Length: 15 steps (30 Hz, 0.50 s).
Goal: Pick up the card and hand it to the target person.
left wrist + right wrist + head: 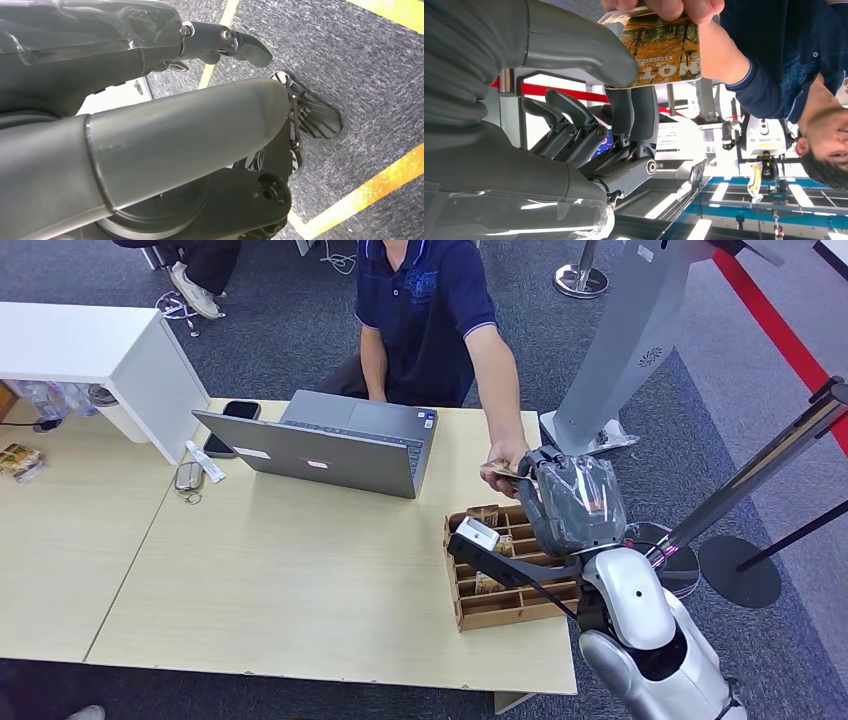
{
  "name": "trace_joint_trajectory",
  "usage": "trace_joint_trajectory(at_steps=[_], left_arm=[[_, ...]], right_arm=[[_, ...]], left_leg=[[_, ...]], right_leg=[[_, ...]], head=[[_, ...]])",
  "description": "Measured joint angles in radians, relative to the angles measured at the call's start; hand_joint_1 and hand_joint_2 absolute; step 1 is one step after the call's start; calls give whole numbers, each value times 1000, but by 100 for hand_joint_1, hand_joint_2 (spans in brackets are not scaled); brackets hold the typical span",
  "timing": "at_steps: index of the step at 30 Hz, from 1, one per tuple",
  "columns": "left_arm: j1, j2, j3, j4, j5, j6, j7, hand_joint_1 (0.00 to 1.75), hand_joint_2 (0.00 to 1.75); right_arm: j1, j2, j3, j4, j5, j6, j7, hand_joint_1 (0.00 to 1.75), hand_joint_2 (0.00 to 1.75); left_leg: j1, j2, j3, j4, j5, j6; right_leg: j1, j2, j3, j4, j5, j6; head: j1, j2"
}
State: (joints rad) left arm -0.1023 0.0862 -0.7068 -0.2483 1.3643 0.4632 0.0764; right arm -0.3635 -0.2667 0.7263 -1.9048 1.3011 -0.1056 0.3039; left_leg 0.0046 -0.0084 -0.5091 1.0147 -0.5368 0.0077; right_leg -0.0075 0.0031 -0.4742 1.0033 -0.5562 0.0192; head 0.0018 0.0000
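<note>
The card [664,50], printed with autumn trees, is pinched between the thumb [589,50] and the dark fingers of my right hand [574,100]. A person's hand [669,7] grips the card's other end. From the head view my right hand [570,502] is raised over the table's far right corner, meeting the person's hand [503,468], and the card [507,472] shows as a sliver between them. The person [425,310], in a dark blue shirt, sits behind the table. My left hand [150,135] hangs over grey carpet with thumb and fingers stretched out, holding nothing.
An open grey laptop [330,445] stands at the far middle of the wooden table [280,580]. Under my right arm lies a cardboard box with dividers [500,610]. A phone [232,425], a white cabinet [100,350], a grey kiosk stand [630,340] and a stanchion post [745,485] surround the table.
</note>
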Motion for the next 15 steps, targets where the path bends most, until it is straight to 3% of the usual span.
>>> trace_joint_trajectory(at_steps=[3, 5, 7, 9, 15], left_arm=[[0, 0, 0, 0, 1, 8, -1, 0, 0], [0, -1, 1, 0, 1, 13, -3, 0, 0], [0, -1, 1, 0, 1, 15, -5, 0, 0], [0, -2, 1, 0, 1, 15, -6, 0, 0], [0, -2, 2, 0, 1, 15, -20, 0, 0]], right_arm=[[10, 0, 0, -1, 5, -2, 4, 173, 175], [15, 0, 0, -1, 7, -2, 6, 106, 175], [16, 0, 0, -1, 7, -2, 7, 20, 175], [17, 0, 0, -1, 7, -2, 7, 0, 175], [22, 0, -8, -1, -39, -10, 22, 0, 175]], left_leg=[[0, 0, 0, 0, 0, 0], [0, 0, 0, 0, 0, 0], [0, 0, 0, 0, 0, 0], [0, 0, 0, 0, 0, 0], [0, 0, 0, 0, 0, 0]], right_leg=[[0, 0, 0, 0, 0, 0], [0, 0, 0, 0, 0, 0], [0, 0, 0, 0, 0, 0], [0, 0, 0, 0, 0, 0], [0, 0, 0, 0, 0, 0]], head=[[0, 0], [0, 0], [0, 0], [0, 0], [0, 0]])
